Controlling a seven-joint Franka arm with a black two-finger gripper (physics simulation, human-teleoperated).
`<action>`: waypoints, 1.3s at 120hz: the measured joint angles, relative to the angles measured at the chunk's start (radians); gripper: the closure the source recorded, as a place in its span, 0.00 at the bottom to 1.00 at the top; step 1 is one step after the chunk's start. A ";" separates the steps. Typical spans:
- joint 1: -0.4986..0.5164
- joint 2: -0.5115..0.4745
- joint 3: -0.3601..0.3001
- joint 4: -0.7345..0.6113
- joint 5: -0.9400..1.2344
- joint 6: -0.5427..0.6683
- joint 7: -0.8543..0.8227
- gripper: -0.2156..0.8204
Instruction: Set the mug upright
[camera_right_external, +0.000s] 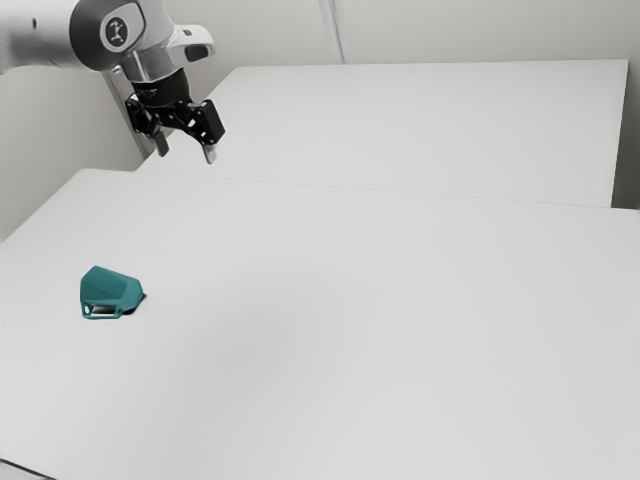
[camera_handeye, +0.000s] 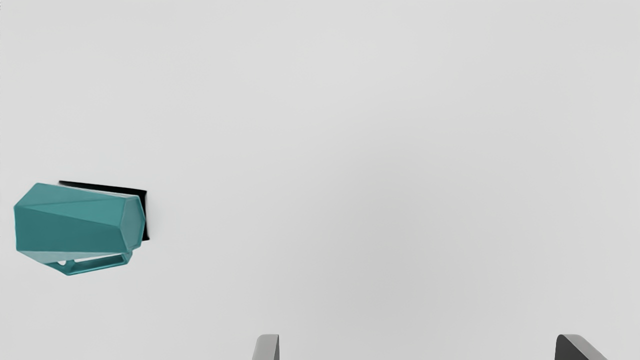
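A broad, smooth white table (camera_right_external: 350, 350) takes up most of the exterior view, running from the middle of the frame down to its lower edge. The white and grey robot arm (camera_right_external: 45, 35), rounded at its joints, comes in at the upper left of that frame. At its end the black two-finger gripper (camera_right_external: 187, 153) hangs well above the table, its fingers spread wide with nothing between them. The teal, faceted mug (camera_right_external: 110, 290) lies on its side on the table, left of the middle of the exterior frame and lower in it than the gripper, well apart from the fingers. Its narrower, closed base (camera_handeye: 132, 222) faces sideways rather than down, its wider end pointing to the exterior view's left. The slim, angular teal handle (camera_handeye: 100, 265) runs along the side of the body, and a thin black shadow (camera_handeye: 146, 215) edges the mug near the base. As for progress, the upright pose the task wants is not there: the mug is down and unheld. What is left, I judge, is all of the righting: bringing the open fingers to the mug, gripping it, turning it base down, setting it on the table and letting go.
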 joint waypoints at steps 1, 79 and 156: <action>0.000 0.000 0.000 0.000 0.000 0.000 0.000 0.21; 0.048 -0.026 0.001 -0.039 -0.032 0.012 -0.013 0.21; 0.507 0.083 0.001 -0.179 -0.236 0.212 0.388 0.21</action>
